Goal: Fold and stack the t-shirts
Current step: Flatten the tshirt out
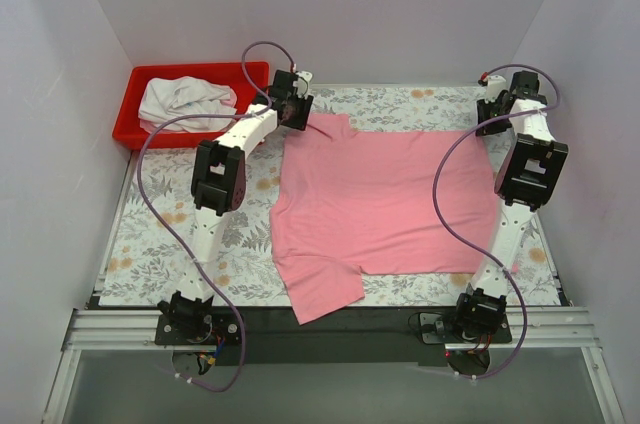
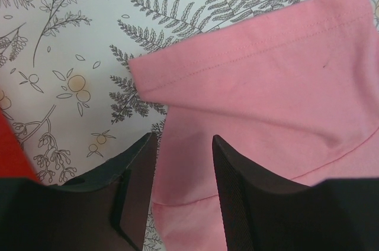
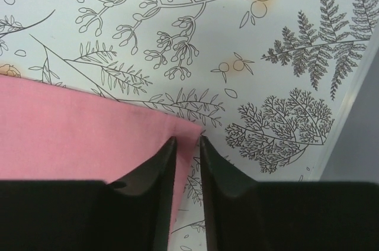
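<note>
**Top external.** A pink t-shirt (image 1: pixel 380 204) lies spread across the floral-printed worktop (image 1: pixel 170 224), one sleeve at the far-left corner and the other hanging over the near edge. The left hand (image 1: pixel 292 109) sits at the far sleeve and the right hand (image 1: pixel 493 116) at the far-right hem corner. That placement suggests both arms are posted on one long edge so it can be lifted over in a first fold. A white t-shirt (image 1: pixel 185 102) waits crumpled in a red plastic bin (image 1: pixel 200 69) at the far left, unfolded and not yet in play.

**Left wrist.** The left hand (image 2: pixel 183 141) is partly open, its dark ribbed fingers (image 2: pixel 237 198) straddling the shirt's edge just below the sleeve. The pink t-shirt (image 2: pixel 266 85) is a soft matte knit with a stitched sleeve hem. It lies smooth except for one shallow crease, and nothing is gripped. The worktop (image 2: pixel 71 38) shows grey ferns and pale orange berries.

**Right wrist.** The right hand (image 3: pixel 188 140) is narrowed to a slim gap, with the pointed hem corner of the pink t-shirt (image 3: pixel 77 132) lying in it. The cloth looks flat on the worktop (image 3: pixel 177 26), so the fingers appear parted around the corner and not biting it. A firm pinch likely comes next, since thin cloth can slip from a shallow hold.
</note>
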Robot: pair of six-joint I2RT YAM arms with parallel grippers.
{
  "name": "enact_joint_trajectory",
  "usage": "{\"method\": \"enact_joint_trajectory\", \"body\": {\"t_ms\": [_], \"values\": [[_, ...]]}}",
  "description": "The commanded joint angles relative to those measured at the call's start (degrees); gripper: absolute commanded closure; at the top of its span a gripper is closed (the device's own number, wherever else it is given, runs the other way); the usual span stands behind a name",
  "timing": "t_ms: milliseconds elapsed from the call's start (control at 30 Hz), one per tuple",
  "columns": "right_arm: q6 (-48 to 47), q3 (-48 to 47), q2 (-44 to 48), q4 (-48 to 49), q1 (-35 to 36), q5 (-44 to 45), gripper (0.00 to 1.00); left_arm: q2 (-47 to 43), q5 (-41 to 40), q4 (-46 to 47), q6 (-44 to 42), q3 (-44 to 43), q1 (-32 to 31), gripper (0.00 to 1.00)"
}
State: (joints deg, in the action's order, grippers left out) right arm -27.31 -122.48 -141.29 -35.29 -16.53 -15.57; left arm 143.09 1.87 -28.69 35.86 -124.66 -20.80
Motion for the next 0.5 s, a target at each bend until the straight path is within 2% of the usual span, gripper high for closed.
{"method": "enact_joint_trajectory", "body": {"t_ms": [0,33,133,467], "values": [[0.2,-0.6,-1.4,1.9,-0.3,-2.7,0.75,0.8,-0.6,0.1,-0.3,-1.8,-0.1,0.59],[0.2,-0.5,-1.4,2.0,-0.3,-2.8,0.78,0.9,-0.6,0.1,-0.3,-1.8,-0.2,0.60],[-0.1,0.0,-1.3,2.0,-0.3,-2.5,0.98,1.4,-0.4,0.0,-0.3,-1.8,-0.1,0.62],[-1.3,1.0,-0.6,2.2,-0.3,-1.7,0.99,5.7,0.2,0.7,-0.9,-5.7,-0.1,0.62]]}}
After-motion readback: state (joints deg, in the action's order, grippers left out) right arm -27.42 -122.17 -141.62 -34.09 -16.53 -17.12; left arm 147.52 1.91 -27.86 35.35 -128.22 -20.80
